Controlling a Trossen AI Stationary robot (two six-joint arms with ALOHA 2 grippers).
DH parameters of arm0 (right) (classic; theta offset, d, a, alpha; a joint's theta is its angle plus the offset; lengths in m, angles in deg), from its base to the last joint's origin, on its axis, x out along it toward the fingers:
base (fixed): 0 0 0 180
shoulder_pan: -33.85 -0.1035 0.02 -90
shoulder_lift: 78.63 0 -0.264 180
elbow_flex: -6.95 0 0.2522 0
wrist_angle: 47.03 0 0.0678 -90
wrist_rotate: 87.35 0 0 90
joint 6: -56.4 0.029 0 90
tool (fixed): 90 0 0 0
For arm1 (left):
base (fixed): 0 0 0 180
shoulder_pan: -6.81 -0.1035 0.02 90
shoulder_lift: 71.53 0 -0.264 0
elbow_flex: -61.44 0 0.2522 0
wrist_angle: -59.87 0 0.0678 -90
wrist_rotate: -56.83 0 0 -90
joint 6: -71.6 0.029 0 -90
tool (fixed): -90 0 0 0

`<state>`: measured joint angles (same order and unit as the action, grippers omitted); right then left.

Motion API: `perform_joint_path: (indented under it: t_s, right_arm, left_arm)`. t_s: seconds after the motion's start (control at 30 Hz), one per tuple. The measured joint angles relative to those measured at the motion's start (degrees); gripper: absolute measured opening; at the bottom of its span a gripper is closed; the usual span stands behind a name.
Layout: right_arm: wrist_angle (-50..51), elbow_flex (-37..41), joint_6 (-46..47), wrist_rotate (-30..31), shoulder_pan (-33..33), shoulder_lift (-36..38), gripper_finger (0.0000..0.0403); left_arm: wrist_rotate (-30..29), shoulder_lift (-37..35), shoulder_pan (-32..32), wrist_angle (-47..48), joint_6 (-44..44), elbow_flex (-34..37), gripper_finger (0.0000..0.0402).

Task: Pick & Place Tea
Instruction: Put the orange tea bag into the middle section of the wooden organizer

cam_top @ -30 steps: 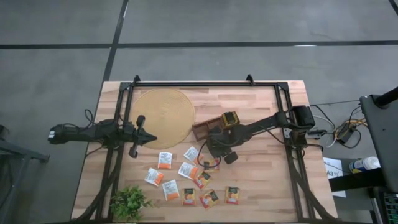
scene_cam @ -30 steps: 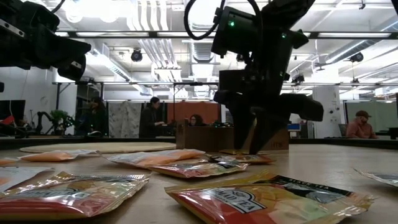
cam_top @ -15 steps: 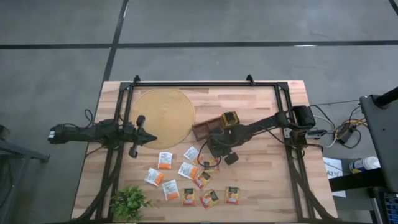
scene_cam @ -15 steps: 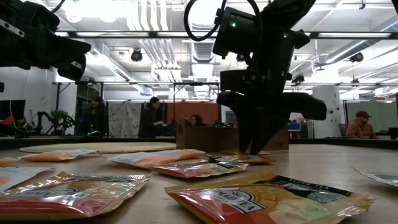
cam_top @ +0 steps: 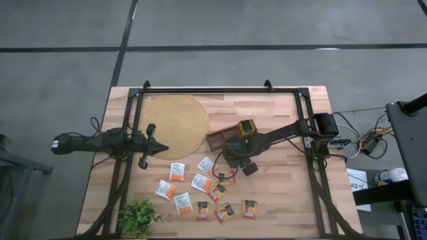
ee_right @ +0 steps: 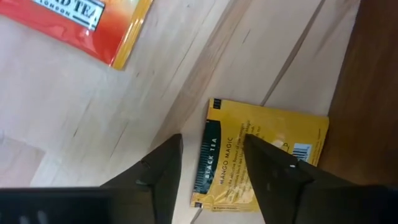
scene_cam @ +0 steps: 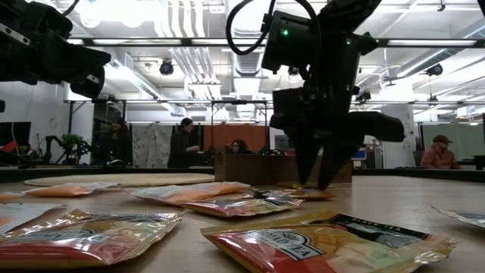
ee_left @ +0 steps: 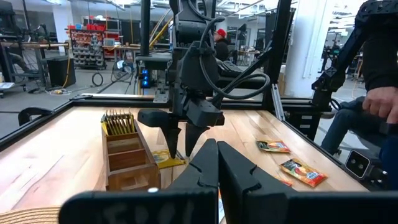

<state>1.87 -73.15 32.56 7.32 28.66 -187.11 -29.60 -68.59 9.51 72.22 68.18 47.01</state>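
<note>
Right hand [ee_right: 211, 165], its two dark fingers parted, points down over a flat yellow "Mango Magic" black tea sachet [ee_right: 264, 155] lying on the pale plank counter [ee_right: 81, 112]; the fingers straddle the sachet's dark printed edge, nothing held. The sachet lies right against the long brown wooden compartment tray [ee_left: 127, 158], so the hand probably comes in from the open side because the tray wall blocks the other. From the left wrist view, the right hand [ee_left: 179, 149] hangs just beside the tray, fingertips close above the counter; whether they touch it I cannot tell. Beyond the fingers a red-orange sachet [ee_right: 81, 25] lies flat, and from above more orange and white sachets [cam_top: 200, 193] are scattered nearer the counter's front edge, well apart from the tray. Judgement: approach before the pinch; a thin flat packet flush with the wood may slip out when the fingers meet. Left hand [cam_top: 160, 148], fingers pressed together on nothing, waits at the round tan mat [cam_top: 175, 123].
</note>
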Motion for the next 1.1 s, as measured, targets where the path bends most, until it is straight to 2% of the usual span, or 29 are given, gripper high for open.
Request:
perform_joint_path:
  t_s: [0.23,0.63,0.8,1.1]
  right_arm:
    - [1.6,0.0,2.3,0.0,0.0,0.1,0.0186]
    - [4.3,-0.4,4.1,1.7,0.1,2.2,0.0174]
    - [5.5,-0.3,4.7,0.5,0.6,2.6,0.0173]
    - [2.2,2.3,3.3,-0.7,1.5,2.6,0.0176]
  left_arm:
    - [0.0,0.0,0.0,0.0,0.0,0.0,0.0]
    - [0.0,0.0,0.0,0.0,0.0,0.0,0.0]
    - [0.0,0.0,0.0,0.0,0.0,0.0,0.0]
    - [0.0,0.0,0.0,0.0,0.0,0.0,0.0]
